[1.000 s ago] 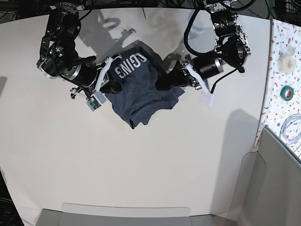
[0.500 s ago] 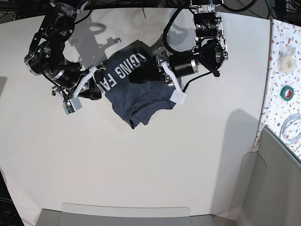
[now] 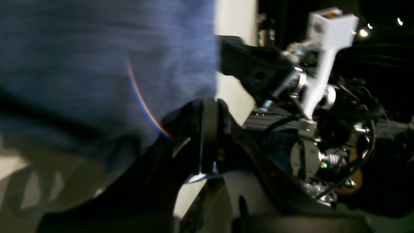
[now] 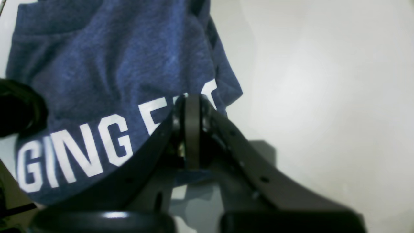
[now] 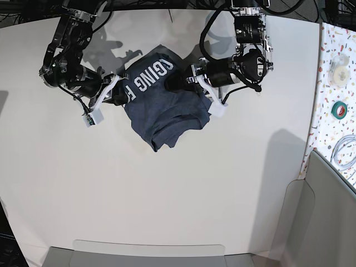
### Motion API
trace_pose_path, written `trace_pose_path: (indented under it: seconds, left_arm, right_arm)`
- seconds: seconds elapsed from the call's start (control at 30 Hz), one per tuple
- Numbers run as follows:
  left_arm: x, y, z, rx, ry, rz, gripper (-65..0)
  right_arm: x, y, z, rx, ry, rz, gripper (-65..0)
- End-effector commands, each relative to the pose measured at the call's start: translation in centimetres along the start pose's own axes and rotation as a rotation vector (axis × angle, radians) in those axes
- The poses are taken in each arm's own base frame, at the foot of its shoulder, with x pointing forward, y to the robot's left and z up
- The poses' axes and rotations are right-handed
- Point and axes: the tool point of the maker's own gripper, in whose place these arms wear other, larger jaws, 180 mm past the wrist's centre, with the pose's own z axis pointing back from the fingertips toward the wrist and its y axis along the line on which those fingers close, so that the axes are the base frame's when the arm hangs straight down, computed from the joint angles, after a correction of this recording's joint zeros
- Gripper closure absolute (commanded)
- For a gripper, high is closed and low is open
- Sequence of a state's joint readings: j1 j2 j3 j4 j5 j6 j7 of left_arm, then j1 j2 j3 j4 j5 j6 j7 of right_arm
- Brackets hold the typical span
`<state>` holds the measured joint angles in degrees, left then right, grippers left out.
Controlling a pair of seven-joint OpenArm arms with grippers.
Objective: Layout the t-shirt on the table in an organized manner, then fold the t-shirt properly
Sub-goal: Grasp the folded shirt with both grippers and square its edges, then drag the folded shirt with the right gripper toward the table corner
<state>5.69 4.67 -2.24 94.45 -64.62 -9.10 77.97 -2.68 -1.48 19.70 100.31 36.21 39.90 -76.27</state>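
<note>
The dark navy t-shirt (image 5: 167,108) lies bunched on the white table (image 5: 167,194), its white lettering turned up near the far edge. My right gripper (image 5: 123,95) is shut and empty above the shirt's lettered edge; the right wrist view has its closed fingertips (image 4: 192,102) hovering over the t-shirt (image 4: 97,64) by the letters. My left gripper (image 5: 171,83) is shut and empty above the upper right part of the shirt. In the blurred left wrist view its gripper (image 3: 209,106) is over the edge of the t-shirt (image 3: 97,64), with the other arm beyond.
A speckled side surface (image 5: 329,83) at the right carries a green tape roll (image 5: 339,108) and a white cable (image 5: 347,150). A grey bin (image 5: 328,211) stands at the lower right. A grey tray (image 5: 150,253) lies along the near edge.
Both grippers moved to the left above the shirt, then came back a little. The left gripper now sits farther left and lower than a second ago, and one more letter shows.
</note>
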Motion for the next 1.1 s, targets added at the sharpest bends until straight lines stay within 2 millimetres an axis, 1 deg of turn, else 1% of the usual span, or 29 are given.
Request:
trace_pose_path:
  seconds: [0.0, 0.07, 0.27, 0.37, 0.47, 0.53, 0.73, 0.77, 0.83, 0.87, 0.93, 0.97, 1.0, 1.07]
  left_arm:
    - [0.9, -1.0, 0.2, -0.03, -0.022, -0.016, 0.0]
    - [1.3, -0.2, 0.7, 0.001, -0.033, -0.025, 0.0]
    - [1.3, 3.7, 2.6, 0.186, -0.011, -0.074, 0.0]
    - [1.3, 4.6, 3.1, 0.232, -0.001, -0.087, 0.0]
    - [1.4, 5.1, 3.4, 0.253, 0.0, -0.093, 0.0]
    - [1.4, 5.1, 3.5, 0.254, -0.001, -0.095, 0.0]
    - [1.7, 4.9, 3.5, 0.251, -0.006, -0.1, 0.0]
    - [1.6, 4.9, 3.5, 0.25, -0.006, -0.099, 0.0]
    - [1.6, 5.0, 3.6, 0.253, -0.004, -0.099, 0.0]
    - [1.8, 5.2, 4.1, 0.267, -0.005, -0.108, 0.0]
    - [2.2, 5.0, 4.6, 0.276, -0.017, -0.133, 0.0]
    - [2.7, 4.7, 4.9, 0.277, -0.042, -0.146, 0.0]
    - [3.7, 4.4, 5.7, 0.284, -0.085, -0.161, 0.0]
    - [4.6, 4.4, 7.7, 0.308, -0.161, -0.167, 0.0]
  right_arm:
    - [1.3, 0.1, 0.3, 0.006, -0.041, 0.014, 0.0]
    - [1.2, 0.1, 0.3, 0.006, -0.04, 0.014, 0.0]
    - [1.2, 0.1, 0.3, 0.005, -0.041, 0.015, 0.0]
    - [1.3, 0.1, 0.4, 0.003, -0.043, 0.019, 0.0]
    - [1.5, 0.1, 0.4, 0.003, -0.047, 0.022, 0.0]
    - [2.4, 0.2, 1.0, -0.009, -0.07, 0.047, 0.0]
    - [7.3, 1.5, 5.3, -0.098, -0.211, 0.22, 0.0]
    - [7.6, 1.6, 5.5, -0.101, -0.221, 0.229, 0.0]
    - [8.2, 1.9, 5.6, -0.091, -0.243, 0.235, 0.0]
    - [8.3, 2.2, 5.6, -0.077, -0.251, 0.229, 0.0]
    - [8.4, 3.3, 5.1, -0.03, -0.266, 0.216, 0.0]
    - [8.6, 3.8, 4.8, -0.011, -0.277, 0.2, 0.0]
    - [8.6, 4.4, 4.6, 0.012, -0.289, 0.185, 0.0]
    - [8.8, 5.1, 4.3, 0.03, -0.3, 0.172, 0.0]
